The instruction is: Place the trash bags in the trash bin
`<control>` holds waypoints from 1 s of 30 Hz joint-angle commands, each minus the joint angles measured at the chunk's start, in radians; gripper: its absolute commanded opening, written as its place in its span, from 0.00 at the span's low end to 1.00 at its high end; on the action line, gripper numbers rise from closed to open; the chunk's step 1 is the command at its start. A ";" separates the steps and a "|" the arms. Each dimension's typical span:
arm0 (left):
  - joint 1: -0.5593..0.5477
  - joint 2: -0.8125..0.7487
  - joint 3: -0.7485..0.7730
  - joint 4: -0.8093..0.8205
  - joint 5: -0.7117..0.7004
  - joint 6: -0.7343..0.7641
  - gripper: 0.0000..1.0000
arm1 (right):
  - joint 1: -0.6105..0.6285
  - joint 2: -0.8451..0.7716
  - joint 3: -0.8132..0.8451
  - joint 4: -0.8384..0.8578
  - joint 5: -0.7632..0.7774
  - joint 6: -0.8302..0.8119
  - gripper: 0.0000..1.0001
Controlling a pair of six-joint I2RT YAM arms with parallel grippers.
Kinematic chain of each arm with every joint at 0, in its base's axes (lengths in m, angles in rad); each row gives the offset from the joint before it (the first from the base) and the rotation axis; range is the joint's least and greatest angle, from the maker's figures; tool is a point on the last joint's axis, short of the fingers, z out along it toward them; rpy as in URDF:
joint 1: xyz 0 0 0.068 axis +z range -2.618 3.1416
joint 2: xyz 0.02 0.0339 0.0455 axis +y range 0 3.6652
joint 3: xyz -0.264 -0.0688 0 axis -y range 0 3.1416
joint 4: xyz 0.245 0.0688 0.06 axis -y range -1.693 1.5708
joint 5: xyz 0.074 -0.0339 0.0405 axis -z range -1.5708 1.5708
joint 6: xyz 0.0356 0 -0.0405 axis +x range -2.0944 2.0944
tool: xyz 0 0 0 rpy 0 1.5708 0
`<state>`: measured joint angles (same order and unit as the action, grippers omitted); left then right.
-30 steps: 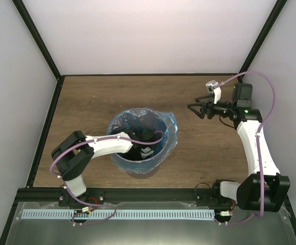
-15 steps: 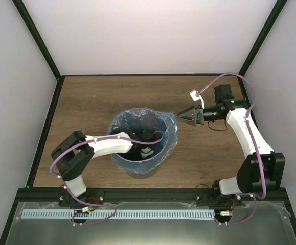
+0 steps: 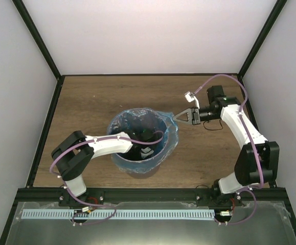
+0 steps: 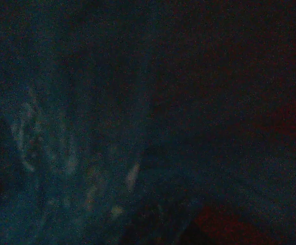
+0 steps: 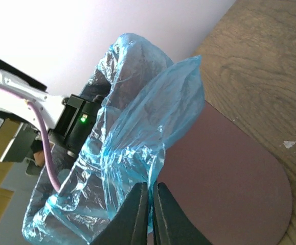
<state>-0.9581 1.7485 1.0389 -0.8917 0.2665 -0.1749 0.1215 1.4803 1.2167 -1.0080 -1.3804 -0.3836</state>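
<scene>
Top view: trash bag lines the trash bin, its rim film draped outside. Left arm reaches in; left gripper is buried inside, jaws closed. Right gripper is at the outer fold.
Left wrist: dark, only blue film ahead of the jaws.
Right wrist: jaws narrow, seemingly pinching 1 fold at their tips, bin wall just beyond.
Film looks light, limp, slippery and tearable; take a bunched rim fold.

The trash bin stands on the table, near its centre and slightly toward the near edge. The trash bag sits inside the bin, its mouth folded out over the rim. The left arm reaches from the near-left corner into the bin. The right gripper meets the bag's overhang on the bin's right side.
</scene>
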 commanded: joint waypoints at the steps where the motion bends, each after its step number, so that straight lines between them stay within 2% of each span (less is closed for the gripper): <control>1: -0.005 -0.012 0.003 -0.012 -0.019 0.007 0.08 | 0.007 0.008 0.037 0.000 -0.019 -0.009 0.01; 6: -0.005 -0.021 0.004 -0.016 -0.025 0.006 0.08 | 0.007 0.006 -0.017 0.098 0.096 0.088 0.01; 12: -0.004 -0.033 0.007 -0.013 -0.050 0.001 0.09 | 0.007 0.057 -0.048 0.082 0.172 0.084 0.01; 20: -0.005 -0.060 0.026 -0.022 -0.068 -0.009 0.14 | 0.007 0.076 -0.056 0.051 0.177 0.052 0.01; 30: -0.005 -0.102 0.061 -0.064 -0.095 -0.007 0.15 | 0.007 0.054 -0.046 0.042 0.156 0.034 0.01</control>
<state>-0.9585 1.6985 1.0595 -0.9146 0.1951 -0.1818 0.1223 1.5566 1.1618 -0.9524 -1.2098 -0.3248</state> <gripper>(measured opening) 0.145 0.012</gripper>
